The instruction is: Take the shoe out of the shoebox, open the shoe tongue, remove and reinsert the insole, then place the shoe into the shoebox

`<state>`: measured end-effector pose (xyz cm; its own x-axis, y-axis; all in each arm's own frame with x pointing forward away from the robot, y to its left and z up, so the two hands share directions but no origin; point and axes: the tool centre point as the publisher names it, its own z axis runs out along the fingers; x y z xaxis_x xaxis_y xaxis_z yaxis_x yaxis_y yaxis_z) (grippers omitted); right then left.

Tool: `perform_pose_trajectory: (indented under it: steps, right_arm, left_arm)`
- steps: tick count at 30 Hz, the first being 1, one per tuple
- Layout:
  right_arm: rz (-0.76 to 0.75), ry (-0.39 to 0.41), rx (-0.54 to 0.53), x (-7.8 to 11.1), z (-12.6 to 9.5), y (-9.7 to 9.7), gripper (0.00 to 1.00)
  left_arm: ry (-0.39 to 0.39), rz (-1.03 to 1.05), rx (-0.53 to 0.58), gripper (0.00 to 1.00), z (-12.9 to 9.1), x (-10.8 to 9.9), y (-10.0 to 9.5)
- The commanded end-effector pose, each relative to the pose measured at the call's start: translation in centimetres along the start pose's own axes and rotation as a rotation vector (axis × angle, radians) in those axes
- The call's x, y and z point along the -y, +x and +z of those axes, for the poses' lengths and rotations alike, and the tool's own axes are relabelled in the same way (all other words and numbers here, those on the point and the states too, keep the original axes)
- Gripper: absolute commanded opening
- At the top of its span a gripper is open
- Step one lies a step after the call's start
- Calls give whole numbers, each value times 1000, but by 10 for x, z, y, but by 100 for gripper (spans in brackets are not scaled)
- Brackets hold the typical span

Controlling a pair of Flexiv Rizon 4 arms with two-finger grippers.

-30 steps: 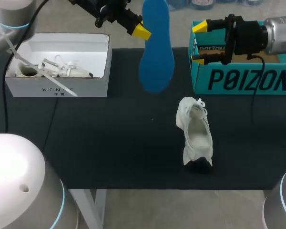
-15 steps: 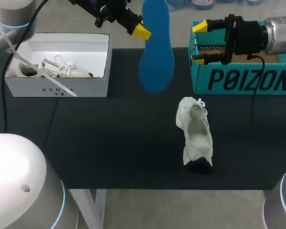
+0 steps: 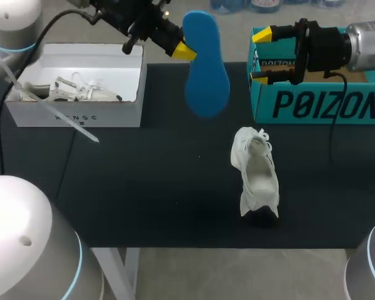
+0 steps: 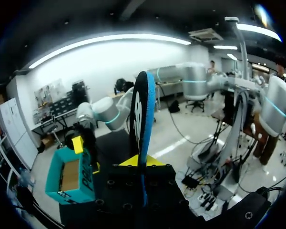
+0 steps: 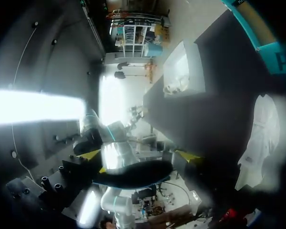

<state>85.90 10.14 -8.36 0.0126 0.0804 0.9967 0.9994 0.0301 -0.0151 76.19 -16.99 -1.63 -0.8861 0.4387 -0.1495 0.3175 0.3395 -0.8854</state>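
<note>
One white mesh shoe stands on its sole right of centre on the dark worktop, its opening facing up and nothing touching it. One blue foam insole hangs at upper middle, clamped at its left long edge, partway down from the top, by the left end effector. There are two boxes. The teal cardboard shoebox is at upper right, and the right end effector sits before its left corner with its fingers spread and nothing in them. The white cardboard box at upper left holds what looks like a second pale shoe. Only the left wrist view shows the insole edge-on, rising from between its fingers.
</note>
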Motion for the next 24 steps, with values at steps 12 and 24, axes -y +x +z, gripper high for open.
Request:
perform_pose_trajectory:
  steps: [12, 24]
  right_arm:
    - [1, 0, 0, -1, 1, 0, 100]
    - [1, 0, 0, -1, 1, 0, 100]
  left_arm:
    - [-127, 292, 444, 0, 37, -21, 48]
    - [-137, 303, 432, 0, 38, -20, 48]
